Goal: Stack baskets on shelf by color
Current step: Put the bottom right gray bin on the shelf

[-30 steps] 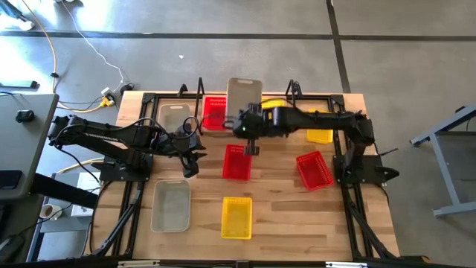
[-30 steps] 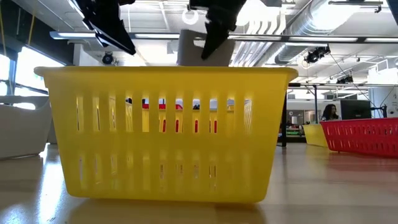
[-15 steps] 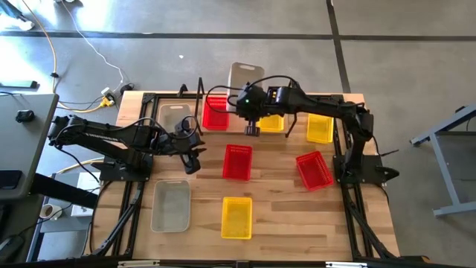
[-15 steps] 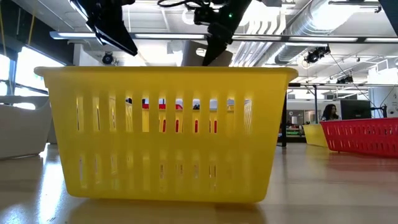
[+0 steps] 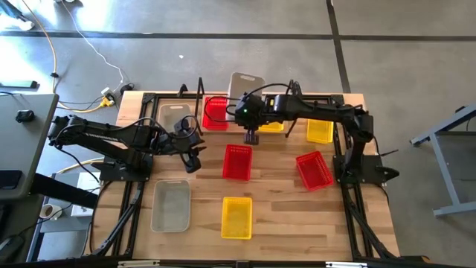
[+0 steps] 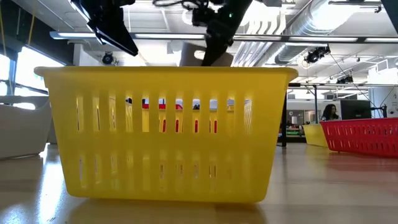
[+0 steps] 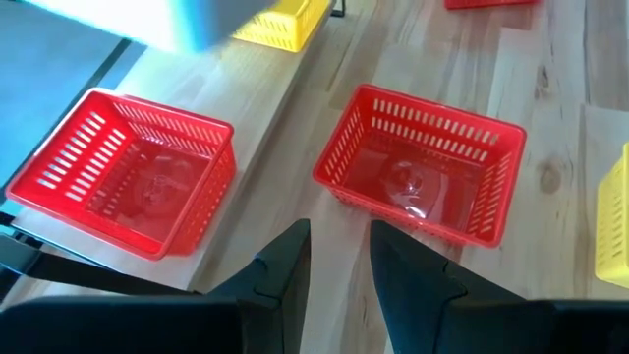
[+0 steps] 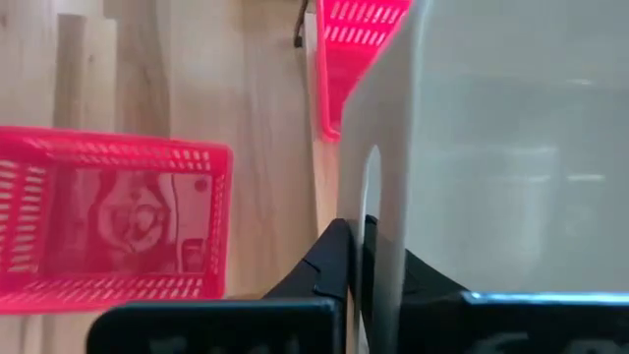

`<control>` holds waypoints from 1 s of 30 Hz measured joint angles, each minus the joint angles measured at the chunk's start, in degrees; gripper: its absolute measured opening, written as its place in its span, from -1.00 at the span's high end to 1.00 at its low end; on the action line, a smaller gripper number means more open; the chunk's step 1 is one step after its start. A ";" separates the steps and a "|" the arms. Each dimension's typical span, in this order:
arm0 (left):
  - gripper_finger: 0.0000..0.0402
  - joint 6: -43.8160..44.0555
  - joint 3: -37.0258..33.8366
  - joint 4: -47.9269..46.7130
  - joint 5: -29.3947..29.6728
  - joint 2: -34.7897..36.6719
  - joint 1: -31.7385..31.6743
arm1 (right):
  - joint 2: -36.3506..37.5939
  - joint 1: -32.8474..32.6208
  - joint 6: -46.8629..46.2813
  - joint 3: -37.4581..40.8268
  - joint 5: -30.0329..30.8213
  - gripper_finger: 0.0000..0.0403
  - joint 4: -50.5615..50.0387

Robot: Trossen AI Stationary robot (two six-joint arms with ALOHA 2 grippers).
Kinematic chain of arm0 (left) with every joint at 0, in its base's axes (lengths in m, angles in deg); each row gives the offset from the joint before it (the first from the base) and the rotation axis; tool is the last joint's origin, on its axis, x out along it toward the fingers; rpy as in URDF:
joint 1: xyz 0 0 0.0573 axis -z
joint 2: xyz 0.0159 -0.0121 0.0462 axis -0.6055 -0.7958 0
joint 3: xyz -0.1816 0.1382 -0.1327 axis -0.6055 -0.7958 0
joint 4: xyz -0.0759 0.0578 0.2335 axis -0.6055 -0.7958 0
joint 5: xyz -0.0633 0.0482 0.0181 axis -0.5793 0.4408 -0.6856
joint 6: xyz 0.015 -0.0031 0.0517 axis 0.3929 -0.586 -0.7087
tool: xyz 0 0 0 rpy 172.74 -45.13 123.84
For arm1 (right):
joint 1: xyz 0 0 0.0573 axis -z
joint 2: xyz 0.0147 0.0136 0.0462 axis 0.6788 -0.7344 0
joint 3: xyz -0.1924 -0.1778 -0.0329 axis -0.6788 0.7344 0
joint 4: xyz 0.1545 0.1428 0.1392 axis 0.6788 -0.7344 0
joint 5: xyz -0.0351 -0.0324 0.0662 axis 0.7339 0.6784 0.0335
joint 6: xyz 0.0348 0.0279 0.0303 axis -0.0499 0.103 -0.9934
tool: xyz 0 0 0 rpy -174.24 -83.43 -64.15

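Plainly, wrong colour pile as the biggest risk. Carried clear basket (image 5: 244,83) raised over the back of the shelf (image 5: 149,112), roughly between the shelved red basket (image 5: 215,113) and a yellow basket (image 5: 271,124), well apart from the shelved clear basket (image 5: 174,115) at the left end. If lowered here, likely to land on red or yellow and spoil the sorting. Needs to travel left across the red one first.

Next, a knock on the way. Could clip the black upright posts of the shelf or drag over the red basket's rim if carried too low, shoving that basket out of line.

Then the hold itself. Right gripper (image 8: 356,236) pinched on just one wall of the carried basket, near its rim, with the rest hanging free beside the fingers. Apt to swing or tilt on a quick move; might slip out, or reach the shelved clear one crooked and jam instead of nesting.

Smaller again: crowding by the other arm. Left gripper (image 5: 192,160) high over the table (image 5: 297,216) in front of the shelf, just beside the loose red basket (image 5: 237,161), fingers slightly apart and holding nothing. Near enough to the leftward path to be brushed.

Least, a late release: stack possibly tugged askew on letting go.
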State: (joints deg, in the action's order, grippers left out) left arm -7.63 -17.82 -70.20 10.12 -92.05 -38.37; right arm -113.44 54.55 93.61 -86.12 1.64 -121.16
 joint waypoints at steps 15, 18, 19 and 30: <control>0.52 0.01 0.00 -0.42 2.32 0.00 -0.04 | 0.09 1.37 0.55 2.90 -0.92 1.00 4.31; 0.52 -0.01 0.00 -0.42 2.78 0.00 -0.04 | 0.09 2.25 0.38 3.22 -2.55 1.00 4.06; 0.52 -0.01 0.00 -0.42 2.91 0.00 -0.04 | 0.09 2.44 0.22 3.59 -2.49 1.00 4.18; 0.52 0.01 0.00 -0.42 4.38 0.00 -0.04 | 0.09 2.14 -0.64 5.89 -3.24 1.00 4.65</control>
State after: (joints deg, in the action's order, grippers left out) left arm -7.62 -17.82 -70.62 14.50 -92.05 -38.41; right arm -113.35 56.69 92.98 -80.23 -1.60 -116.51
